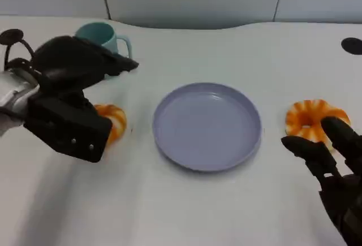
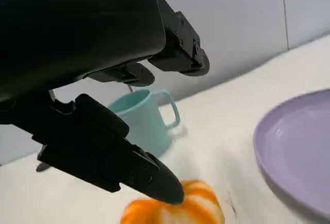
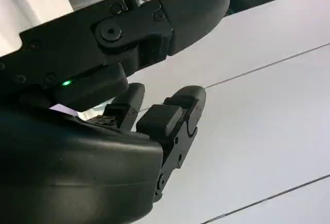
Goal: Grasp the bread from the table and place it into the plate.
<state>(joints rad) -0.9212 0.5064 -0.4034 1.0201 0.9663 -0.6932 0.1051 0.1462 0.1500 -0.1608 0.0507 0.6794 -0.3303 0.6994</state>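
Nearest the head camera, at about 4 o'clock in its picture, the right hand [image 1: 334,167] rises from the lower edge with its fingers apart and nothing in them, its fingertips [image 1: 337,127] just at the near side of a ring-shaped orange bread [image 1: 313,117] that lies on the white table [image 1: 186,212] at 3 o'clock of the plate; whether they touch it I cannot tell; the right wrist view shows the same fingers [image 3: 175,116] loosely spread with no object between them. At 9 o'clock the left hand [image 1: 70,102] hangs above a second orange bread [image 1: 113,120], which lies on the table beside the plate's 9 o'clock rim and is half hidden by the hand; in the left wrist view the fingers [image 2: 129,165] stand released and spread, one tip just over the bread, nothing clasped. The lilac plate [image 1: 169,138] sits at the centre, bare of bread; a teal mug [image 1: 102,35] stands at 11 o'clock, behind the left hand. I judge the task to be at the reach, before any grasp, since both pieces rest on the table and neither is in the plate; which hand is meant to act first I cannot say. The next move, I think, calls for lowering a hand squarely over its bread, closing the fingers around the ring without pushing it away, then lifting clear of the raised rim.
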